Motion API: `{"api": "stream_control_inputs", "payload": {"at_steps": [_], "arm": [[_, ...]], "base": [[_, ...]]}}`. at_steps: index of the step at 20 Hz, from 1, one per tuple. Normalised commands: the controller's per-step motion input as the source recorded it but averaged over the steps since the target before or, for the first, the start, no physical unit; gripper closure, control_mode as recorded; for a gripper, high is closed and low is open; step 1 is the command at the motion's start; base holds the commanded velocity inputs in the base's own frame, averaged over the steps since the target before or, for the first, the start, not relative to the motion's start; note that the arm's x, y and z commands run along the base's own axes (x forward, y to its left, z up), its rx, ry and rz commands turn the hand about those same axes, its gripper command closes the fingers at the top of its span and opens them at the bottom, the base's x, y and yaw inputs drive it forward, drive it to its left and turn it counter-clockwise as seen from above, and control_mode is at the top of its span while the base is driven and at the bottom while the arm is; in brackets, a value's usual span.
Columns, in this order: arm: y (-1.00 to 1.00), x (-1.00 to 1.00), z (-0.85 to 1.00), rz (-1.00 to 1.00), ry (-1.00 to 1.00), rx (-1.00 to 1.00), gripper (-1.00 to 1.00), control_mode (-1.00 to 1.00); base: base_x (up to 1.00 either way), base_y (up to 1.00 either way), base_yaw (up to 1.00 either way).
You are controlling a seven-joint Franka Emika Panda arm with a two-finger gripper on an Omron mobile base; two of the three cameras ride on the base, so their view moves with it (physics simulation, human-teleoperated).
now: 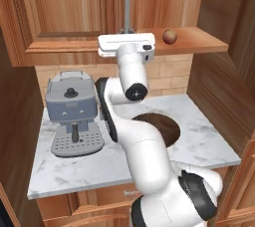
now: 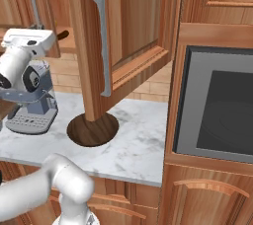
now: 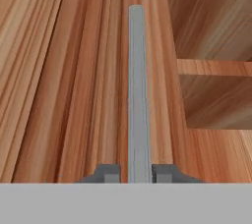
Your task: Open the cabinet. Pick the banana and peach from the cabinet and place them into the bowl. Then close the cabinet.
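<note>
The cabinet [image 1: 69,7] has its right door [image 2: 133,36] swung open and its left door closed. My gripper [image 1: 127,32] is shut on the left door's silver bar handle [image 3: 138,85], which runs up between the two fingertips [image 3: 112,173]. The peach [image 1: 170,36] sits on the open shelf, to the right of my hand. The bowl [image 1: 167,126] lies on the marble counter below, partly behind my arm, and under the open door in the right base view as the bowl [image 2: 93,129]. The banana is mostly out of view.
A grey coffee machine [image 1: 72,109] stands on the left of the counter [image 1: 74,171]. The open door's handle [image 2: 104,46] hangs over the counter. A dark built-in oven [image 2: 217,110] fills the wall on the right.
</note>
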Motion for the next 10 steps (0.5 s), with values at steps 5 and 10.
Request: {"api": "stream_control_inputs", "payload": {"at_steps": [5, 10], "arm": [[0.88, -1.00, 0.00, -0.13, 0.21, 0.01, 1.00, -1.00], [1.00, -1.00, 0.00, -0.13, 0.20, 0.00, 1.00, -1.00]], "base": [[0.00, 0.00, 0.00], [0.00, 0.00, 0.00]]}}
